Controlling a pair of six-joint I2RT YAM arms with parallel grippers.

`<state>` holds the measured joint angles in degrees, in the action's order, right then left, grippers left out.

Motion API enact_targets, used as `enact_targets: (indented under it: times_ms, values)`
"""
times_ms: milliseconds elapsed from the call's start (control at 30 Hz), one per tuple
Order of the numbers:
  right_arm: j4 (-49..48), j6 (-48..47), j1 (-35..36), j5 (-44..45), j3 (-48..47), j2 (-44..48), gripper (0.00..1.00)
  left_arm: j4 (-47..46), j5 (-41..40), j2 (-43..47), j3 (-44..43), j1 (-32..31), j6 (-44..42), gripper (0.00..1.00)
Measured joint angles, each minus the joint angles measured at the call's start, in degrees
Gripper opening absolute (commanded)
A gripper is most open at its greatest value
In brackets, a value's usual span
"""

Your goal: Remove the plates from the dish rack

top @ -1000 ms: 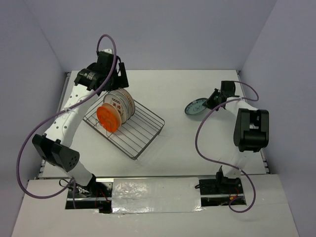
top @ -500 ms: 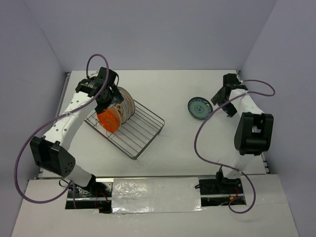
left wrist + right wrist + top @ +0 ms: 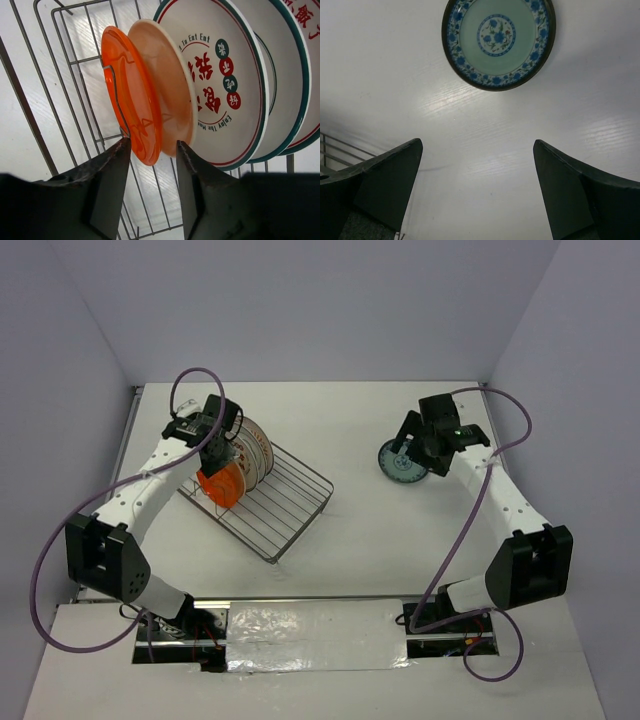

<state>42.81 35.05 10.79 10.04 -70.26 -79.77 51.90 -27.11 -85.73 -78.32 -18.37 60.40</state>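
Observation:
The dish rack (image 3: 292,502) stands at the left, holding an orange plate (image 3: 220,483) in front and white plates with red motifs (image 3: 256,452) behind it. My left gripper (image 3: 217,437) reaches down onto the orange plate (image 3: 131,100). Its fingers straddle that plate's rim with a little room on each side, so the left gripper (image 3: 152,147) is still open. The white plates (image 3: 225,85) lean just beyond. A teal-blue patterned plate (image 3: 498,40) lies flat on the table. My right gripper (image 3: 477,150) hovers wide open beside it, holding nothing, and partly covers the teal plate (image 3: 397,467) from above.
The rack's wires (image 3: 30,100) run close to the left finger. The right half of the rack holds no plates. Walls enclose the table at the back and on both sides.
My left gripper came down over the orange plate and its jaws narrowed around the rim. My right gripper let go of the teal plate, opened wide and shifted beside it.

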Motion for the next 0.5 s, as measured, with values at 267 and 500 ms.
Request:
enact_targets:
  times_ms: [267, 500]
  values:
    - [1.3, -1.1, 1.1, -1.0, -0.2, 0.0, 0.98, -4.7, -0.1, 0.0, 5.2, 0.8, 1.3, 0.39]
    - [2.9, -2.2, 1.3, -0.8, -2.8, 0.0, 0.98, -8.7, 1.5, 0.0, 6.9, 1.4, 1.6, 0.13]
